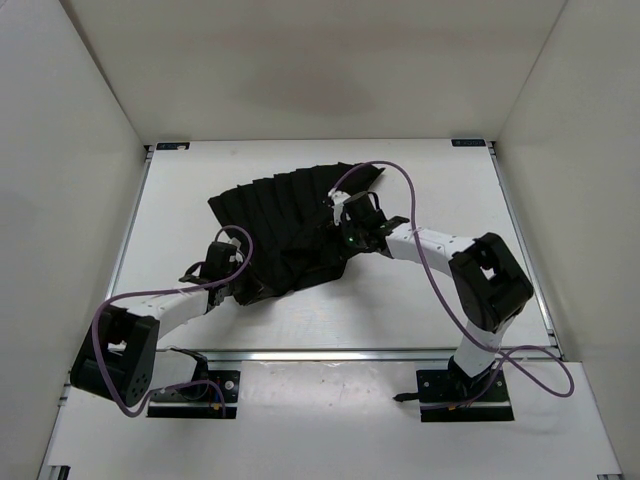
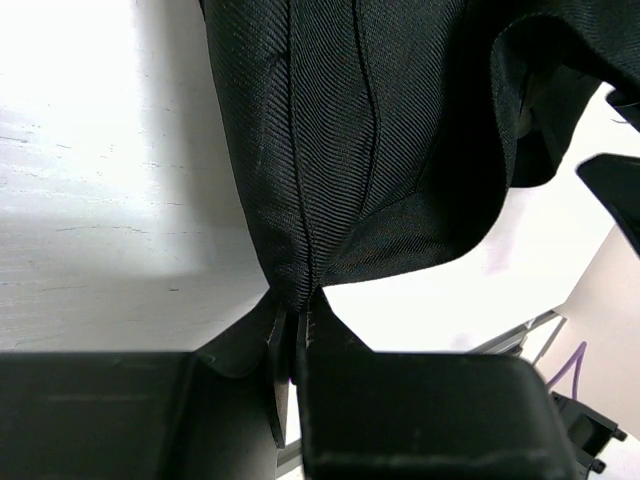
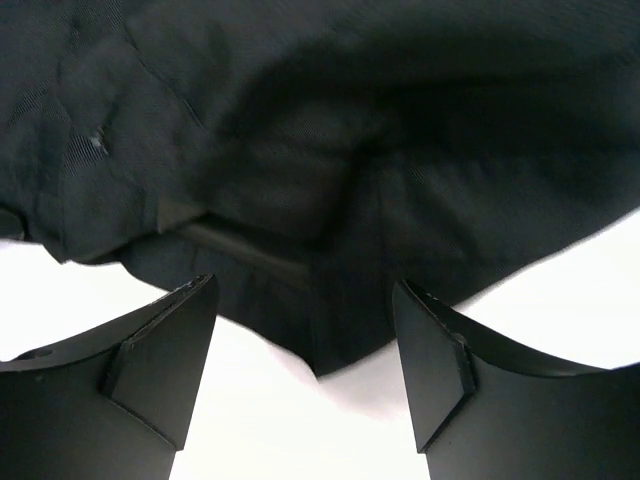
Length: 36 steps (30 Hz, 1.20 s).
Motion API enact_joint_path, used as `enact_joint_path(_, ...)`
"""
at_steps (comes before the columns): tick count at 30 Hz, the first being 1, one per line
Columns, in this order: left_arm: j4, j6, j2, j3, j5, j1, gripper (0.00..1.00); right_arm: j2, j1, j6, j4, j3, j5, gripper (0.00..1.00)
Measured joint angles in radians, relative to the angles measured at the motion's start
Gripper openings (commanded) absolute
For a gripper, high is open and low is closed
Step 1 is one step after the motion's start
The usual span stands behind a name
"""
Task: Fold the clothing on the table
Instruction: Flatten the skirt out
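Top external view: pleated black skirt (image 1: 285, 215) fanned at the centre of the table (image 1: 420, 310), folding judged barely begun; left gripper (image 2: 296, 322) clamped on its near-left corner; right gripper (image 3: 303, 300), jaws apart, at its right edge.

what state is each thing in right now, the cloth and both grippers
clothing, fanned out on the table, near edge rumpled, not neatly folded
left gripper, shut on a corner of the clothing
right gripper, open, jaws apart at the clothing's edge
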Motion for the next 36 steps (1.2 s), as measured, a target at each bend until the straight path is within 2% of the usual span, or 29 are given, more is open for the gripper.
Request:
enact_joint_path(14, -0.001, -0.007, -0.031, -0.006, 0.005, 0.004, 0.00, 0.115, 0.030, 0.003, 0.078, 0.059, 0.055, 0.62)
enact_joint_path(18, -0.003, -0.006, -0.032, -0.006, 0.005, 0.004, 0.00, 0.123, 0.040, 0.004, 0.108, 0.070, 0.090, 0.55)
enact_joint_path(20, -0.006, -0.006, -0.032, -0.006, 0.005, 0.005, 0.00, 0.123, 0.047, 0.000, 0.129, 0.070, 0.106, 0.39)
enact_joint_path(22, -0.008, -0.006, -0.032, -0.006, 0.005, 0.006, 0.00, 0.123, 0.052, -0.006, 0.145, 0.070, 0.127, 0.17)
enact_joint_path(23, -0.008, -0.006, -0.032, -0.006, 0.005, 0.006, 0.00, 0.123, 0.052, -0.004, 0.151, 0.070, 0.140, 0.02)
enact_joint_path(31, -0.017, -0.002, -0.040, -0.006, 0.006, 0.016, 0.00, 0.088, 0.048, -0.006, 0.150, 0.054, 0.289, 0.00)
enact_joint_path(36, -0.061, 0.023, -0.056, -0.003, -0.003, 0.041, 0.00, -0.094, 0.020, -0.026, 0.127, -0.029, 0.354, 0.00)
